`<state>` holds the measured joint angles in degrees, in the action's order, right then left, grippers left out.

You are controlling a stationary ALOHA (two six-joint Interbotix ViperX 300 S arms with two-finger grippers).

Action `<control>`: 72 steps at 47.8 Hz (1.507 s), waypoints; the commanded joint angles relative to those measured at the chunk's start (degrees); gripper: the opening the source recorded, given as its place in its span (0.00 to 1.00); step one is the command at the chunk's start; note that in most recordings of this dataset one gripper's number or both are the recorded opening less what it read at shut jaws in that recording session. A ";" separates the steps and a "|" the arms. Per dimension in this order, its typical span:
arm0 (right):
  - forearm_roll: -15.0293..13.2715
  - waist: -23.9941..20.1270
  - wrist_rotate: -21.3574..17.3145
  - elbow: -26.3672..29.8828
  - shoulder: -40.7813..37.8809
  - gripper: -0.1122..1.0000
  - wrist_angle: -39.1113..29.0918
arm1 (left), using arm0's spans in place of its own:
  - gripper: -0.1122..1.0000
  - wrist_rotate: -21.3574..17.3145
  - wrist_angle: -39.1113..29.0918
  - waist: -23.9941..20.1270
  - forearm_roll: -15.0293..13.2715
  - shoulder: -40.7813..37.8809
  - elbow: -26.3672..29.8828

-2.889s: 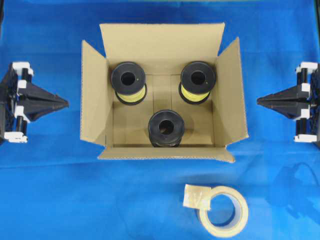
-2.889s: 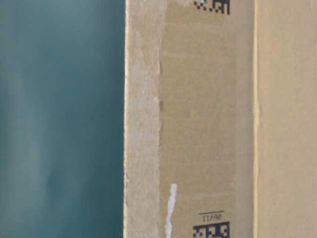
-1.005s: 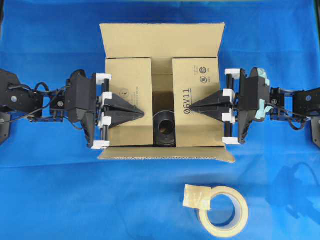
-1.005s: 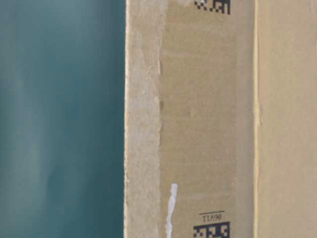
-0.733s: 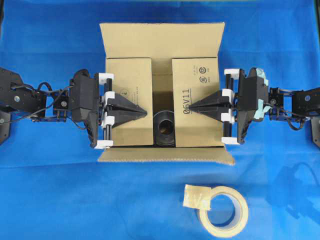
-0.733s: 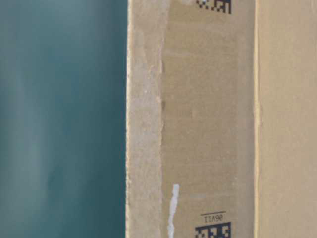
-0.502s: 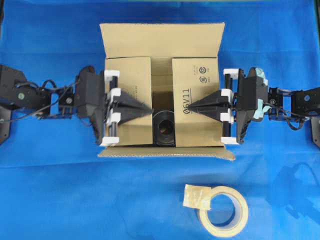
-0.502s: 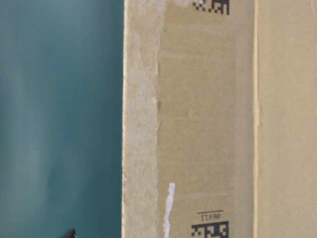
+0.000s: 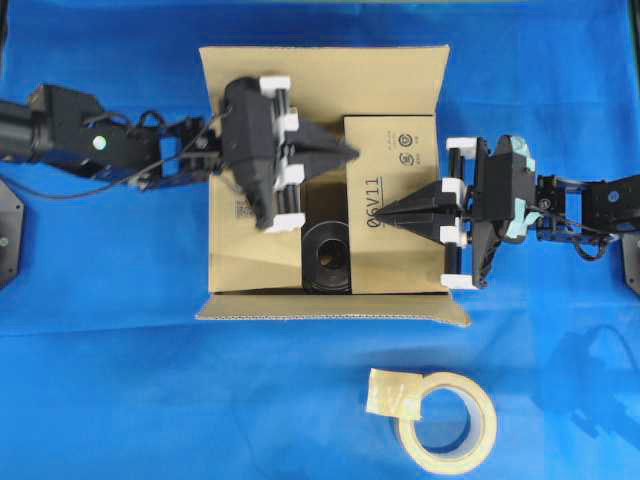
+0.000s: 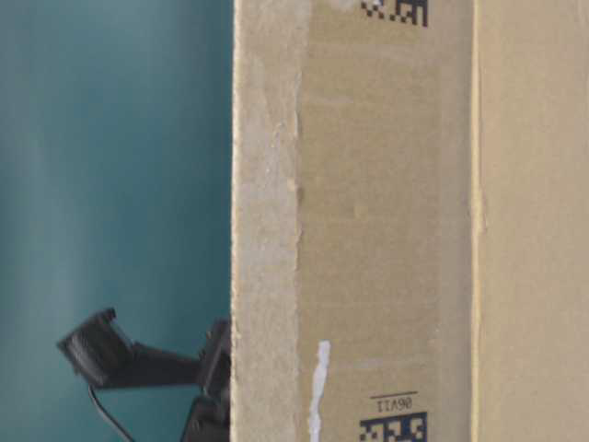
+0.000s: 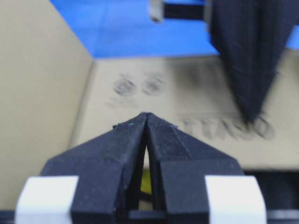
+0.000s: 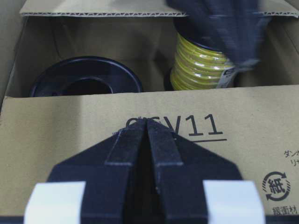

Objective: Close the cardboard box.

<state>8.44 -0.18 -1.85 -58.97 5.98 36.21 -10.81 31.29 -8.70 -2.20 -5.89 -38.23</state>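
The large brown corrugated cardboard box [image 9: 325, 180] is sitting mid-counter on the blue cloth-covered counter [image 9: 120, 380]. The right hand [image 9: 383, 215], fingers pressed together, is resting on the folded right flap, seemingly touching it. The left hand [image 9: 350, 155], also pressed together, is hovering over the far middle of the box. A beige tape roll [image 9: 440, 420] is lying near the front.

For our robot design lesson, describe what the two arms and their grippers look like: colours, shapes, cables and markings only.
Both arms are black with exposed black cables. The left gripper and the right gripper each end in black fingers tapering to a wedge, with white blocks on the finger rail. The left arm shows a small green light, the right a pale teal patch.
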 commanded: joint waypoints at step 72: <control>-0.09 -0.97 -0.26 1.23 5.62 0.10 -2.72 | 0.10 1.23 2.02 -4.83 0.18 -6.06 3.60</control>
<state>8.44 -1.05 -2.02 -58.89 8.09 34.63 -9.84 33.13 -13.18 -2.11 -12.74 -34.98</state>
